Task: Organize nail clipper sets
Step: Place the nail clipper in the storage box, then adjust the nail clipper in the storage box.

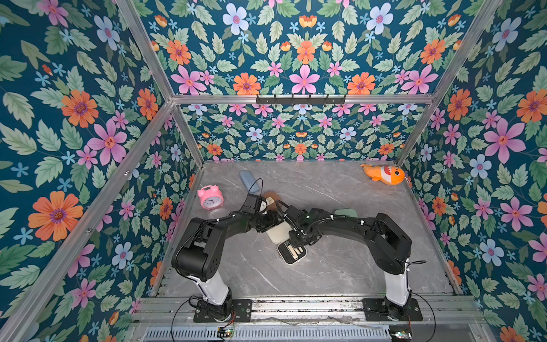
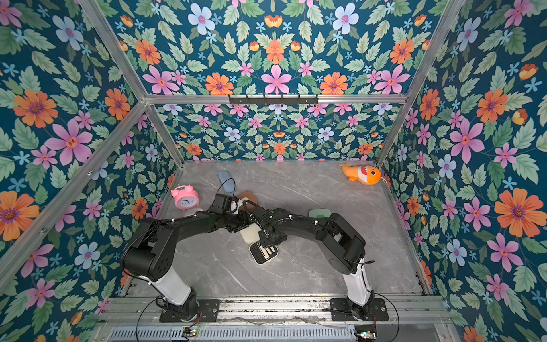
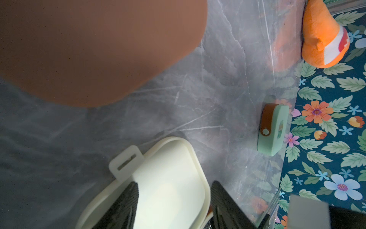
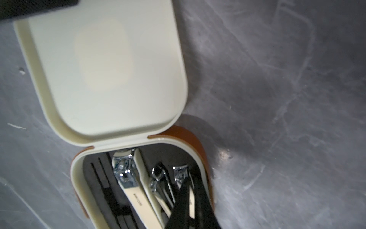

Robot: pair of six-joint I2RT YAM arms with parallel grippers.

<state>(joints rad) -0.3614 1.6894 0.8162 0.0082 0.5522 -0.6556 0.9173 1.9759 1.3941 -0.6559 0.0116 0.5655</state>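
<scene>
Blocking much of both top views, the arms (image 1: pixel 340 225) hide most of the brown rounded case (image 1: pixel 270 196) and mint green rounded case (image 1: pixel 344 212) beyond the open cream rounded-square plastic case (image 4: pixel 76 170). Its black insert (image 4: pixel 99 178) holds three silver-and-cream clippers (image 4: pixel 134 190). Left gripper (image 3: pixel 174 186) is part open over the cream lid (image 4: pixel 103 69); right gripper (image 4: pixel 188 190), closed, tips at the outermost clipper (image 4: pixel 181 173), grip unclear.

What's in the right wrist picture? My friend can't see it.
A cream case lies open on a grey table, its lid up. Inside, silver-and-cream clippers sit in a black insert, and the right gripper has its black jaws at one clipper.
</scene>
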